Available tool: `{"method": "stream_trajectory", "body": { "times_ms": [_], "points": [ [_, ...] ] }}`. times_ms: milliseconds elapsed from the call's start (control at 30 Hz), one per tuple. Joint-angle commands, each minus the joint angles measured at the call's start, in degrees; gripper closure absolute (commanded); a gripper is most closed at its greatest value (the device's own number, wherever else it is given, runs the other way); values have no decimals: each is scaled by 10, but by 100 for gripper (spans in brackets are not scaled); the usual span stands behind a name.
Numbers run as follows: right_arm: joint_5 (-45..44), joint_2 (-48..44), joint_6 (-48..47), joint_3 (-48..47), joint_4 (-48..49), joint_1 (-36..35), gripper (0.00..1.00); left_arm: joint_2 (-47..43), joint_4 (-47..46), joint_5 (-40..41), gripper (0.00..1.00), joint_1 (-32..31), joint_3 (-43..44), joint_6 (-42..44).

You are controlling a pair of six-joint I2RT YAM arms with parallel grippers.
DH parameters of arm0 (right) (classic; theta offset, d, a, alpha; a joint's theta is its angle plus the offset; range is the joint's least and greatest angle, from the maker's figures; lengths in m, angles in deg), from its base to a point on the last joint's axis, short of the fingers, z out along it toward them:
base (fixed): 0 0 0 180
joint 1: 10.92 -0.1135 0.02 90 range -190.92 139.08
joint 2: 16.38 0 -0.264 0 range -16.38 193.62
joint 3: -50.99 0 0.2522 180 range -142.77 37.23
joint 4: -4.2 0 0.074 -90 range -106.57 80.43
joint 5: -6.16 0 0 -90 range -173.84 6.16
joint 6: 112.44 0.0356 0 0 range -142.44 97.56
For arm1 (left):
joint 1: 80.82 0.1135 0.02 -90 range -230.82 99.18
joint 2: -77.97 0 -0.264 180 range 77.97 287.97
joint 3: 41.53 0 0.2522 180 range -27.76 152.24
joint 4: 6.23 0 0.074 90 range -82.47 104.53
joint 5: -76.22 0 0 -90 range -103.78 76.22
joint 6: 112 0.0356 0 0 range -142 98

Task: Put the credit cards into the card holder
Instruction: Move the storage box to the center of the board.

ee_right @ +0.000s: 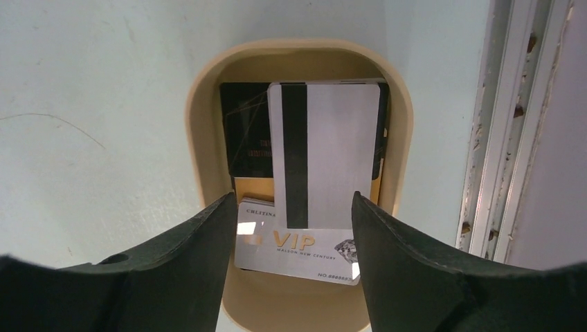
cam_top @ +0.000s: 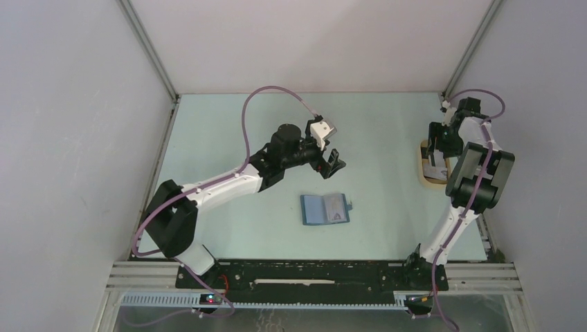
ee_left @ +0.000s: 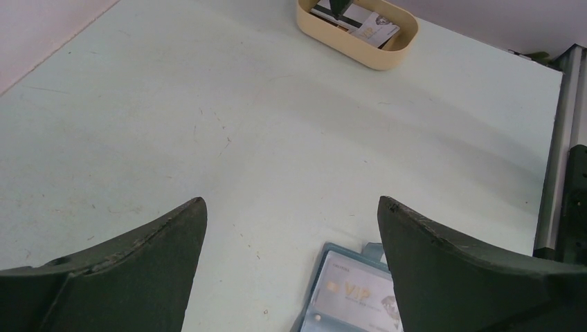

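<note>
**Near:** the card holder (cam_top: 325, 209) lies open and flat on the table (cam_top: 228, 138), closest to the arm bases. Its pockets face up so that cards can slide in, and one VIP card (ee_left: 349, 299) already sits in a pocket.

**Middle:** the left fingers (ee_left: 124, 277) hang just beyond the holder, spread wide and empty, with its edge showing between them. This placement probably serves to take a card from the right fingers.

**Far, beside the right-hand rail (ee_right: 484, 138):** a beige oval tray (ee_right: 197, 138) holds the remaining credit cards (ee_left: 377, 28) in a loose, overlapping stack.
- The striped card (ee_right: 332, 138), white with a dark magnetic band, lies uppermost.
- Under it are a black card (ee_right: 246, 131), a gold card (ee_right: 253, 188) and a second VIP card (ee_right: 297, 249).

The right fingers (ee_right: 429, 277) point down into the tray. They are parted, one to each side of the striped card's nearer end, and visibly clamp nothing. Whether their tips touch it cannot be told. The stance suggests the top card is the intended pick, since the cards beneath prop it up.
</note>
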Motion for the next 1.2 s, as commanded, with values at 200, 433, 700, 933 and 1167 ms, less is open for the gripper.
{"method": "stream_trajectory", "body": {
  "times_ms": [200, 433, 700, 933, 1167],
  "points": [
    [-10, 27, -4, -30, -17, 18, 26, -4, -14, 3, 3, 2, -3, 12],
    [-8, 44, -6, -45, -27, 18, 26, 0, -10, 0, 3, 1, -1, 12],
    [-12, 46, -8, -48, -30, 17, 26, 4, -6, -1, 3, 2, 4, 12],
    [-36, 50, -12, -48, -28, 5, 27, 6, -5, -1, 3, 2, 6, 12],
    [-48, 51, -11, -48, -27, 2, 28, 8, -3, -3, 2, 2, 7, 11]
  ]
}}
